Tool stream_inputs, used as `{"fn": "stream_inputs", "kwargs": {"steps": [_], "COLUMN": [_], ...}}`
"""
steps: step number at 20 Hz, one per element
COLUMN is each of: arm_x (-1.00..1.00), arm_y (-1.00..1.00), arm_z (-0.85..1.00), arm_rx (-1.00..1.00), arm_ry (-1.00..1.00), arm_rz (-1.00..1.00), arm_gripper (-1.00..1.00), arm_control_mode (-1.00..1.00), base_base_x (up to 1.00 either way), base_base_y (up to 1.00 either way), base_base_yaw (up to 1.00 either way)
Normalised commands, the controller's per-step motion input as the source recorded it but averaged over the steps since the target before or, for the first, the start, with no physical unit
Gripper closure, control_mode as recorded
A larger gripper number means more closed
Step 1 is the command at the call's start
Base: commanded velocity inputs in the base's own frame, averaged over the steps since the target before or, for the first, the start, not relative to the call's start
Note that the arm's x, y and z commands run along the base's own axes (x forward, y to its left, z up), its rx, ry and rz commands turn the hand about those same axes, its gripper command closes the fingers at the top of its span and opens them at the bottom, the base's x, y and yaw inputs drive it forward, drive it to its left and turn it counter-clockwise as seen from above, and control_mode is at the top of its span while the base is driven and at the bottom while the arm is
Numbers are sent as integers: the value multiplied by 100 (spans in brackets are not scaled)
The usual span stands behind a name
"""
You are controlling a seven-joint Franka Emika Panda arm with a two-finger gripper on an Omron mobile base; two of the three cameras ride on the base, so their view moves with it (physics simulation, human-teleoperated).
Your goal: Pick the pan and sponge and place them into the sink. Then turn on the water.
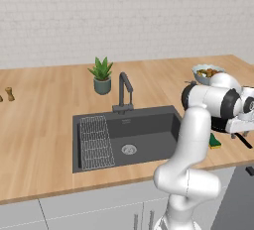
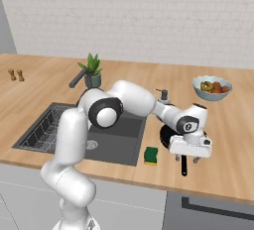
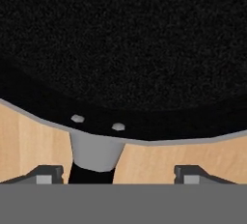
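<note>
From the left base view, you can see the dark grey sink (image 1: 149,130) sunk into the wooden desk (image 1: 44,115), with a dark tap (image 1: 124,92) behind it. Your white arm (image 1: 191,140) bends off to the right, and the little green and yellow sponge (image 1: 215,141) peeks out beside it.

From the right base view, your end effector (image 2: 190,157) hangs low over the round black frying pan (image 2: 166,134), right above where its short dark handle (image 2: 184,167) sticks out toward the desk's front edge. The sponge sits just left of the pan, between it and the sink. A pale bowl of food (image 2: 212,87) is well behind.

From the hand view, the pan fills the top. Its handle runs straight down toward you and sits close to the left finger tip (image 3: 46,174), not in the middle. Both finger tips stand wide apart and hold nothing. I think you should slide a bit so the handle lies between them before you squeeze.
</note>
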Motion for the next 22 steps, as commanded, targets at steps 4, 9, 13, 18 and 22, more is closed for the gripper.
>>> {"fn": "stream_inputs", "kwargs": {"steps": [4, 9, 13, 18, 22], "arm_x": [0, 0, 0, 0, 46], "arm_y": [0, 4, 3, 0, 10], "arm_z": [-7, -15, -3, 0, 12], "arm_rx": [0, 0, 0, 0, 6], "arm_ry": [-1, -4, -8, -1, -4], "arm_rz": [0, 0, 0, 0, 13], "arm_gripper": [-100, 100, 100, 100, 100], "arm_control_mode": [-100, -100, -100, -100, -100], "base_base_x": [0, 0, 0, 0, 0], "base_base_y": [0, 0, 0, 0, 0], "base_base_yaw": [0, 0, 0, 0, 0]}}
